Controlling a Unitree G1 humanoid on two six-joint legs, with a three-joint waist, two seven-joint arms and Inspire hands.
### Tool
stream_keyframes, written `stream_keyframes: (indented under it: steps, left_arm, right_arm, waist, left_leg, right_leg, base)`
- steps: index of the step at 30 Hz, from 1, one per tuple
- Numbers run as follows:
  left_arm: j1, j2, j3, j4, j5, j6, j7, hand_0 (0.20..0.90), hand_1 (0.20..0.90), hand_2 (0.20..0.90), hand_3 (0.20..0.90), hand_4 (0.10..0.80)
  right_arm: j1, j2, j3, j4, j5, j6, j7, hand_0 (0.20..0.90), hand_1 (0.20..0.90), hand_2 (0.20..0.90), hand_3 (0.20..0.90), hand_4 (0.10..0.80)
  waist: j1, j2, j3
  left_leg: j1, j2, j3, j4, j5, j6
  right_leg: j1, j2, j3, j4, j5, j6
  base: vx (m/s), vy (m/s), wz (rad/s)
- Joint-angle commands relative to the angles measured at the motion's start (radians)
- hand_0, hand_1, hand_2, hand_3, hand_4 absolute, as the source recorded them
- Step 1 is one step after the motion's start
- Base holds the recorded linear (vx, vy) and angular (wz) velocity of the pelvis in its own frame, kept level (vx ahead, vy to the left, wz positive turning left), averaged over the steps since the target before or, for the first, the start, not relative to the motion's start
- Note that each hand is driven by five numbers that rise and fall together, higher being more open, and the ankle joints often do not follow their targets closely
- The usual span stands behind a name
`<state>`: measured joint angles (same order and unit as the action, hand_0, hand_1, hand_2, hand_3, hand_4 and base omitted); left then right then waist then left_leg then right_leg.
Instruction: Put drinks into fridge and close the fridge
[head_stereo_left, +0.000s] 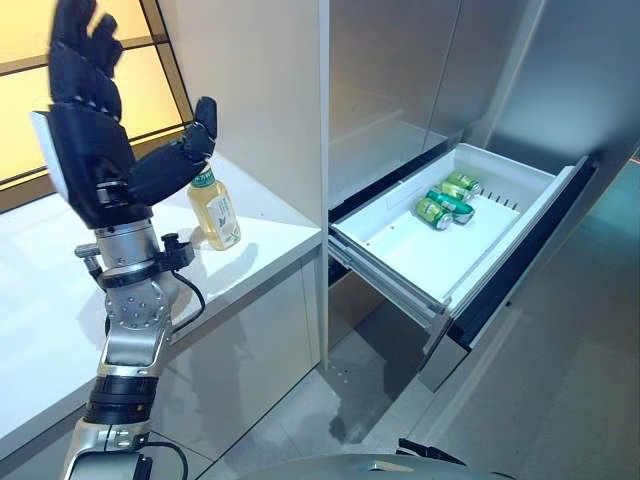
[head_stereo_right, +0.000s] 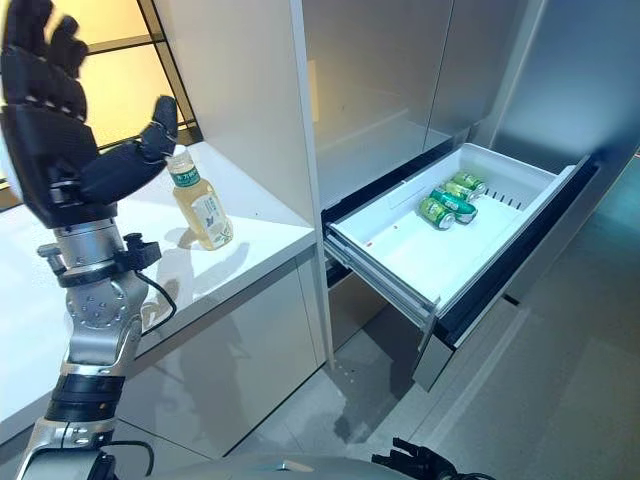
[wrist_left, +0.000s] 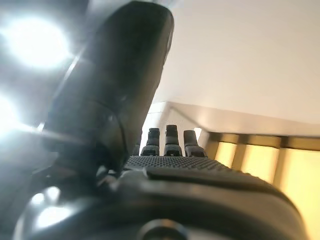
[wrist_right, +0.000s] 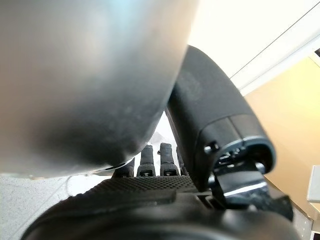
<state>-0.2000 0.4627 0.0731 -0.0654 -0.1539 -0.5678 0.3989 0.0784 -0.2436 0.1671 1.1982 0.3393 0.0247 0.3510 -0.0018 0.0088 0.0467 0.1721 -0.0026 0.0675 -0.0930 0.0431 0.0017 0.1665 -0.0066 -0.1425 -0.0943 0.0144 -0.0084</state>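
A bottle (head_stereo_left: 215, 210) of pale yellow drink with a white cap stands upright on the white counter (head_stereo_left: 40, 290), near its right end. My left hand (head_stereo_left: 95, 150) is raised above the counter to the left of the bottle. Its fingers are straight and spread, its thumb points toward the cap, and it holds nothing. It also shows in the left wrist view (wrist_left: 170, 165). The white fridge drawer (head_stereo_left: 520, 175) is pulled out to the right, with green cans (head_stereo_left: 445, 203) lying at its back. My right hand (wrist_right: 145, 187) is low, with its fingers straight, and holds nothing.
A tall white panel (head_stereo_left: 270, 100) stands between the counter and the grey fridge front (head_stereo_left: 400, 70). The open drawer juts out over the grey floor (head_stereo_left: 560, 400). A window with yellow light (head_stereo_left: 20, 110) is behind the counter.
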Motion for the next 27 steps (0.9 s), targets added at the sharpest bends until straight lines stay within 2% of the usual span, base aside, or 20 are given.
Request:
stream_keyframes:
  steps: [1,13,27]
  left_arm:
    - [-0.109,0.055,0.004,0.031,0.034,-0.026,0.034,0.900,0.900,0.900,0.900,0.800]
    - [-0.091,0.047,-0.016,0.151,0.048,0.028,0.032,0.900,0.900,0.900,0.900,0.800]
    - [-0.079,0.037,-0.039,0.194,0.042,0.057,-0.013,0.900,0.900,0.900,0.900,0.800]
  right_arm:
    - [-0.007,0.035,0.045,0.007,-0.010,0.028,0.043,0.900,0.900,0.900,0.900,0.800]
    - [-0.010,0.024,0.030,0.010,-0.030,0.039,0.055,0.900,0.900,0.900,0.900,0.800]
    - [-0.010,0.015,0.017,-0.004,-0.047,0.054,0.060,0.900,0.900,0.900,0.900,0.800]
  waist:
    - [-0.006,-0.018,0.011]
    - [-0.012,-0.017,0.013]
    - [-0.019,-0.014,0.019]
  left_leg:
    - [0.022,-0.019,-0.017,0.007,-0.109,0.023]
    - [0.028,-0.019,-0.005,0.009,-0.110,0.021]
    - [0.033,-0.019,0.008,0.012,-0.113,0.022]
  right_leg:
    - [-0.009,-0.015,-0.028,0.107,-0.095,0.047]
    - [-0.005,-0.015,-0.023,0.109,-0.095,0.050]
    - [-0.004,-0.015,-0.016,0.113,-0.096,0.053]
  base:
    - [0.000,0.000,0.00]
    - [0.000,0.000,0.00]
    - [0.000,0.000,0.00]
